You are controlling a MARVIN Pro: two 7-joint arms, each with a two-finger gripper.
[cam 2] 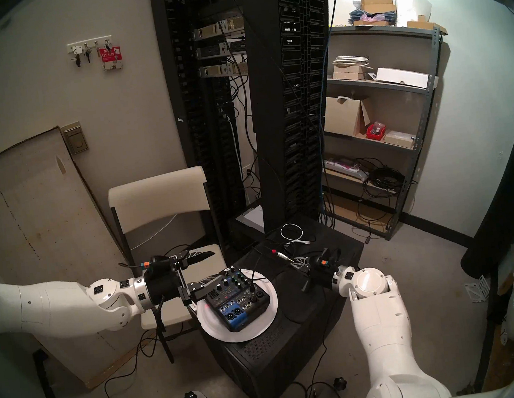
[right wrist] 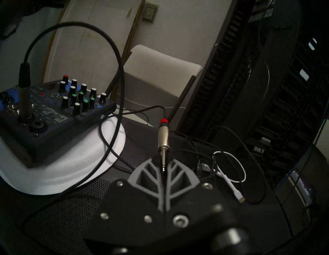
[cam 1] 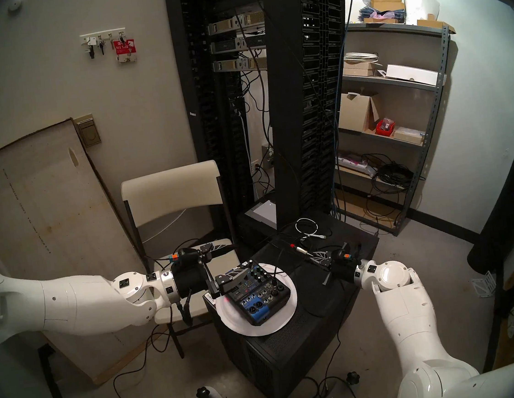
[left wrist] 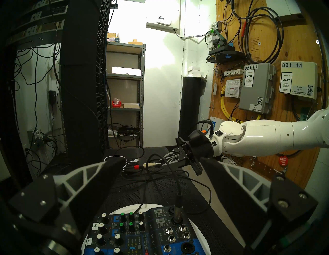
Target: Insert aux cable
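The aux cable ends in a metal plug with a red band, and its silver tip is pinched in my right gripper, which is shut on it. The plug sticks out past the fingers, over the black cabinet top behind the mixer. The blue and black mixer sits on a white plate. My left gripper stands open at the mixer's back left corner, holding nothing. In the left wrist view the red-banded plug lies level between my right gripper and the rack.
Another black cable's plug stands upright in a mixer socket. A white coiled cable lies at the back of the black cabinet. A folding chair stands to the left, a server rack behind.
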